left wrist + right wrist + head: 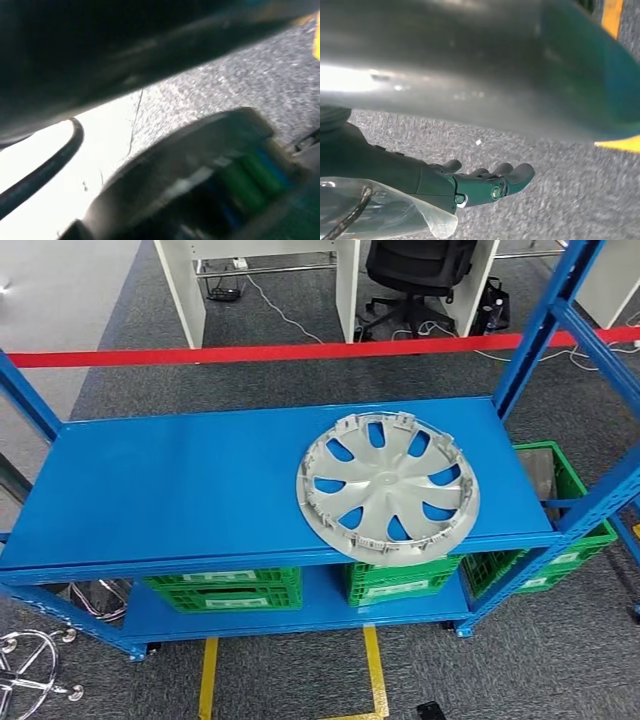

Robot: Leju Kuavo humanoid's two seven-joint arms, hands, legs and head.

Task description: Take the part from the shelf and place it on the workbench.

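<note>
Your part is the silver hubcap [387, 488], lying flat on the blue shelf [173, 490] toward its right end, its near rim hanging just over the front edge above the green crates [226, 590]. Judge it light and thin — moulded plastic by the look, stiff across the spokes but springy at the rim, with small clips that could snap. Take it at that overhanging edge or through a spoke opening. Your right hand [482, 182] hangs over the grey carpet, fingers extended and slightly apart, holding nothing. Your left wrist view is blurred — that hand's state cannot be told.
</note>
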